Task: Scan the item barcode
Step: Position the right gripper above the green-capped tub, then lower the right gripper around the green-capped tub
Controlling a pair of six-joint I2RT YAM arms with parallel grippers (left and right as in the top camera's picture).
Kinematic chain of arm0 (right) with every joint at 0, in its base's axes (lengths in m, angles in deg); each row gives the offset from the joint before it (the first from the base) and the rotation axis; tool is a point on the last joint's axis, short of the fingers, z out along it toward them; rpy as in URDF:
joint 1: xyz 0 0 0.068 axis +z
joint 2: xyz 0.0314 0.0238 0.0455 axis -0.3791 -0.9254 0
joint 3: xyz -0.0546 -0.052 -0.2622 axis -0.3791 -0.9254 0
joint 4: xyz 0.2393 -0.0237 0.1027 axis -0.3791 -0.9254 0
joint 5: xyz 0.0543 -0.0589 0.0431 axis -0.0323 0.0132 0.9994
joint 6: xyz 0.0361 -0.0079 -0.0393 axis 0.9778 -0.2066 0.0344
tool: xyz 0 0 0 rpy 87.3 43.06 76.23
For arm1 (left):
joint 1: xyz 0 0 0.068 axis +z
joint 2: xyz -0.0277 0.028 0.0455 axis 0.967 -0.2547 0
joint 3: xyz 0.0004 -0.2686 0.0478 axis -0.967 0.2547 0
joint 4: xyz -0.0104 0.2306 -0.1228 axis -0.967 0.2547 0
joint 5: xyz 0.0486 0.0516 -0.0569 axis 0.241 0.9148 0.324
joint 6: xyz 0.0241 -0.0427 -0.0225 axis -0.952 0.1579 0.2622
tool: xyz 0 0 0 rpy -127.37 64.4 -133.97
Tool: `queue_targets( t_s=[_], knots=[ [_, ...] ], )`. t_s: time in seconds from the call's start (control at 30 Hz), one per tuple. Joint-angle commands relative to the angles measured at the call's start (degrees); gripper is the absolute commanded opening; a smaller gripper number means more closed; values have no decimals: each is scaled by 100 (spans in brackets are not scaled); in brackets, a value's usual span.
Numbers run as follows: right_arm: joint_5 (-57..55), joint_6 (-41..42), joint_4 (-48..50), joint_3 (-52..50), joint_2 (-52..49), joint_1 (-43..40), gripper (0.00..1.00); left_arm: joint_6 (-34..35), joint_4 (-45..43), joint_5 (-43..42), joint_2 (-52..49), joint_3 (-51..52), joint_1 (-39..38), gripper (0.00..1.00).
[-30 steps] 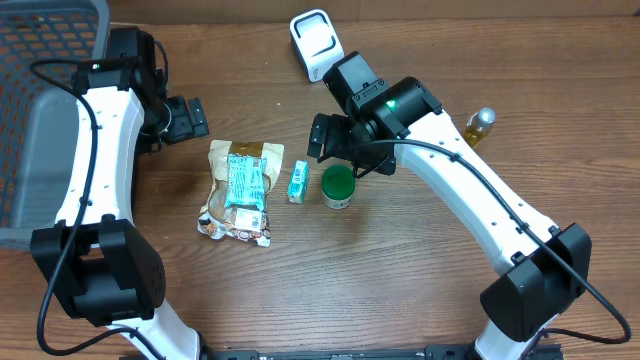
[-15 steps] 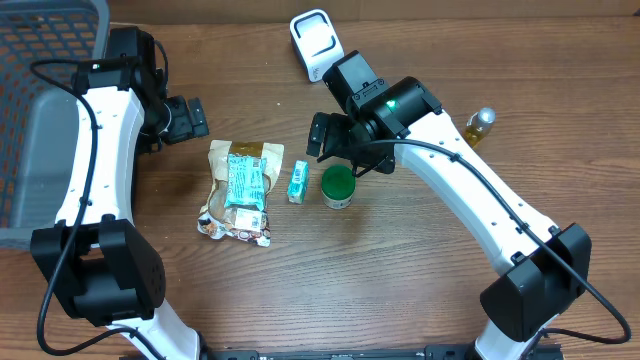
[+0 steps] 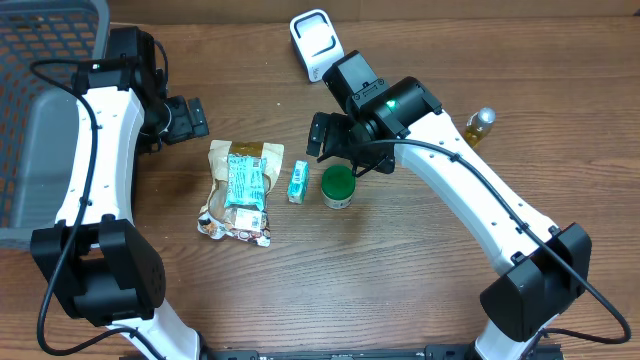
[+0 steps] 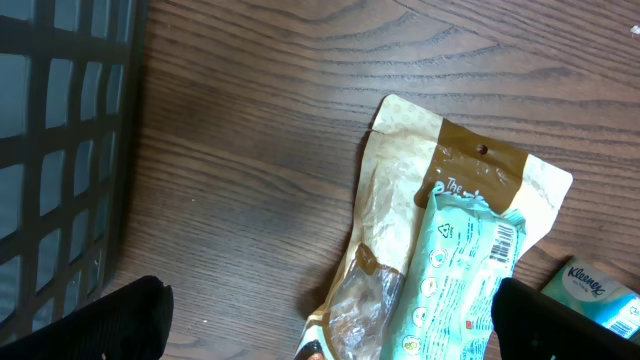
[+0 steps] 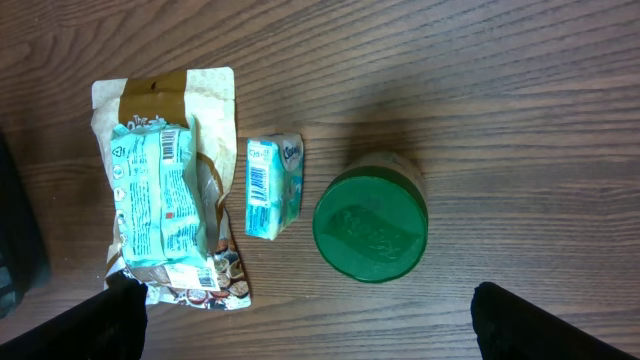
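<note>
Two grippers, both spread wide, nothing held. Right gripper point(image 5: 318, 322) hovers over green-lidded jar point(image 5: 370, 225), probably ready to straddle it. Tissue pack point(image 5: 272, 187) lies beside jar, barcode up. Pouch point(image 4: 470, 170) below left gripper point(image 3: 183, 118). Scanner point(image 3: 315, 42) waits behind right gripper.

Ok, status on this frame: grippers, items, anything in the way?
Both open, empty: left gripper, right gripper. Right hovers by green-lidded jar; tissue pack, snack pouch beside it, untouched. Nothing in the way.

One pouch point(image 3: 243, 153), one packet point(image 3: 244, 181), one tissue pack point(image 3: 298, 183), one jar point(image 3: 337, 186), one scanner point(image 3: 315, 42), one bottle point(image 3: 480, 125), one basket point(image 3: 30, 150)
</note>
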Motion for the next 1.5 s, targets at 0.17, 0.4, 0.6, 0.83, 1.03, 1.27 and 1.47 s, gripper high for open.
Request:
queue_targets(
  t_s=[0.17, 0.4, 0.6, 0.83, 1.03, 1.27, 1.47],
  knots=[
    [-79, 24, 15, -22, 17, -13, 100, -87, -4, -39, 35, 26, -37, 99],
    [-83, 22, -83, -24, 17, -2, 100, -87, -4, -39, 35, 26, -37, 100],
    [-83, 24, -87, -37, 7, -2, 100, -87, -4, -39, 35, 26, -37, 99],
    [-101, 24, 192, -455, 7, 68, 100, -87, -4, -39, 35, 26, -37, 100],
    [-142, 22, 863, -1154, 7, 256, 100, -87, -4, -39, 35, 26, -37, 99],
    [-636, 22, 1274, -1670, 7, 339, 100, -87, -2, -39, 35, 26, -37, 100],
    [-634, 22, 1458, -1749, 7, 348, 100, -87, -4, -39, 35, 26, -37, 99]
  ],
)
